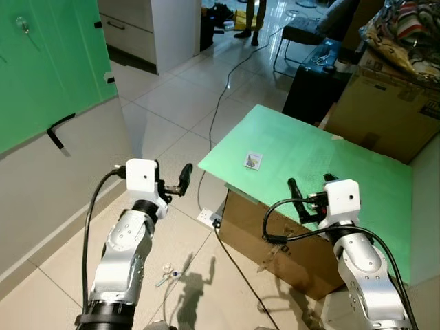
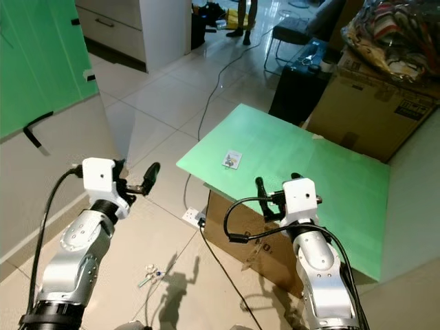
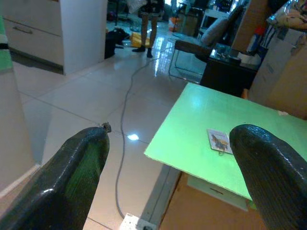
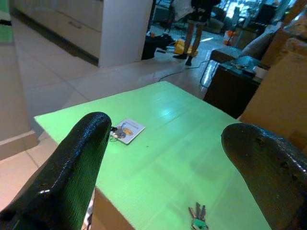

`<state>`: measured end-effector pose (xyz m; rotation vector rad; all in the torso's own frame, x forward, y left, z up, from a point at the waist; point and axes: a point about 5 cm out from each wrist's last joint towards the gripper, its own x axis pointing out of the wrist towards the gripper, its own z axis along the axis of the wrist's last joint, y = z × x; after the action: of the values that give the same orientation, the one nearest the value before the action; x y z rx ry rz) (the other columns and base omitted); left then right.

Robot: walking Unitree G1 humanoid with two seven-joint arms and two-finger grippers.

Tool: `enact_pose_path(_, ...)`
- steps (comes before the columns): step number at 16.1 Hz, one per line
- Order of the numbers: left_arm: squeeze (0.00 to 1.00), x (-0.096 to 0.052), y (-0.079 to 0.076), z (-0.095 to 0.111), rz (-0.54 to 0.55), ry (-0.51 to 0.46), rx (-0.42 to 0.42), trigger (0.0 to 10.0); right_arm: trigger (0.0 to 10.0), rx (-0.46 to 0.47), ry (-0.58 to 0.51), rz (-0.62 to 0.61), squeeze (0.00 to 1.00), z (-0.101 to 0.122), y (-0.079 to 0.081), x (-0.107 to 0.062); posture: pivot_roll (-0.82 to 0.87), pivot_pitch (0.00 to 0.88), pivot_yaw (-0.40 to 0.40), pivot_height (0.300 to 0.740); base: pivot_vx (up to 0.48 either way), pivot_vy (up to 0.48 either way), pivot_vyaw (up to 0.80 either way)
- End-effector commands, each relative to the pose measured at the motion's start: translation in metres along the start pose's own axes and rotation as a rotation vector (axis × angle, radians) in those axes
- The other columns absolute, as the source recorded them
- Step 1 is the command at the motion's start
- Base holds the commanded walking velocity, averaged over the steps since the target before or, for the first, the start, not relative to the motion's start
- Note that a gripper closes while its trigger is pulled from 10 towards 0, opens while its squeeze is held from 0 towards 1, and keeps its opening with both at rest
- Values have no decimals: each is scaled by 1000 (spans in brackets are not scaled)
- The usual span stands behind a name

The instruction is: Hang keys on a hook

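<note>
A key bunch with a white picture tag (image 1: 252, 161) lies on the green board (image 1: 357, 172), near its left edge. A second bunch with a green tag (image 4: 197, 218) lies on the board closer to my right gripper. My right gripper (image 1: 311, 185) hovers open over the board's near part, nothing between its fingers (image 4: 72, 167). My left gripper (image 1: 180, 182) is open too, held above the floor to the left of the board, aimed toward the tagged keys (image 3: 219, 141). A small metal hook (image 1: 24, 27) sticks out of the green wall panel (image 1: 48, 62) at far left.
The board rests on a cardboard box (image 1: 275, 240). A black cable (image 1: 220, 103) and a white socket strip (image 1: 208, 218) lie on the tiled floor; something small like keys (image 1: 168, 275) lies near my feet. A large carton (image 1: 385, 110), a dark stand (image 1: 313, 82) and a person's legs (image 1: 251, 20) are beyond.
</note>
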<state>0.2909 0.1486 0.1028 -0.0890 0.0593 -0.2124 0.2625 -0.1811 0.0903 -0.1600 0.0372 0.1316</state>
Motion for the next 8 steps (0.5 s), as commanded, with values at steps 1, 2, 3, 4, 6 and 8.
enact_pose_path(1,0,6,-8,1,-40,-2,-14,10000,10000,5,0,-40,0,-2,-8,-1,-39,0,-32,724,0,0,0)
enact_pose_path(2,0,8,-11,1,-52,-4,-18,10000,10000,6,-1,-47,0,-2,-9,0,-42,0,-28,724,0,0,0)
enact_pose_path(3,0,9,-11,1,-55,-7,-31,10000,10000,5,-3,-49,0,-1,-8,0,-46,0,-23,724,0,0,0)
enact_pose_path(4,0,11,-13,-1,-55,-2,-50,10000,10000,1,-9,-51,0,-1,-7,1,-56,0,-16,724,0,-450,0)
enact_pose_path(6,0,15,-16,-5,-55,12,-72,10000,10000,-5,-15,-52,0,0,-6,0,-67,0,-10,724,0,-437,0)
enact_pose_path(8,0,19,-21,-6,-68,16,-70,10000,10000,-10,-12,-58,0,-1,-8,-2,-76,0,-5,724,126,-411,0)
